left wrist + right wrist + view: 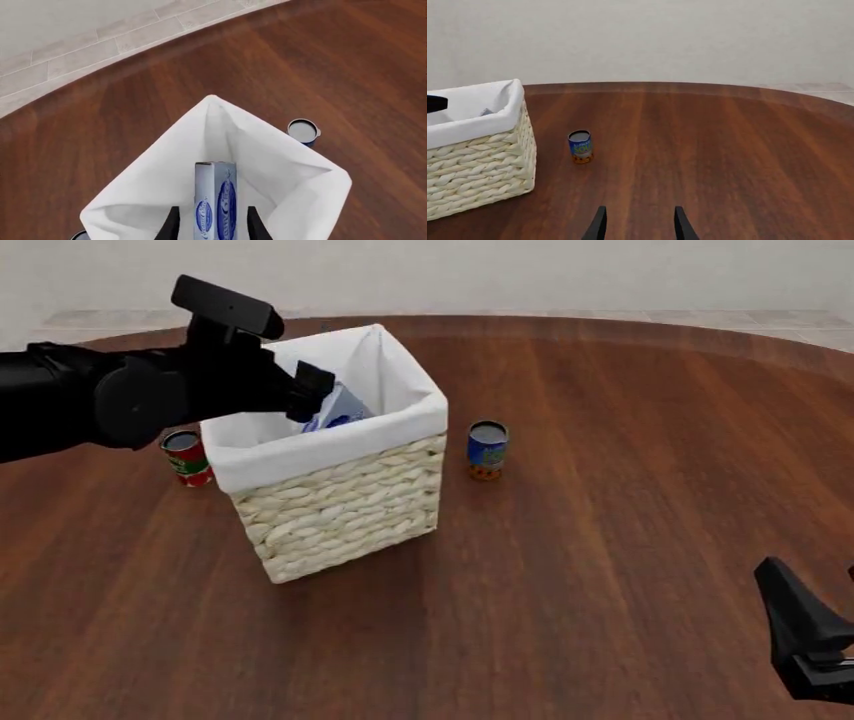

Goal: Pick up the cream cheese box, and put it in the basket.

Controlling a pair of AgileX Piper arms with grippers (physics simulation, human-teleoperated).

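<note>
The cream cheese box (215, 200), a white carton with blue lettering, stands tilted inside the basket (287, 150) and pokes above the liner in the front view (336, 407). My left gripper (212, 216) hovers over the basket's mouth (310, 398). Its fingers (173, 225) stand apart on either side of the box, with a gap of white liner showing on each side. The basket (347, 490) is pale wicker with a white liner, at the table's left; it also shows in the right wrist view (480, 150). My right gripper (639, 216) is open and empty, low at the near right (807, 640).
A small blue can (487, 448) stands just right of the basket, also seen in both wrist views (303, 131) (580, 146). A red can (187, 456) stands left of the basket, partly behind my left arm. The table's far edge curves behind the basket.
</note>
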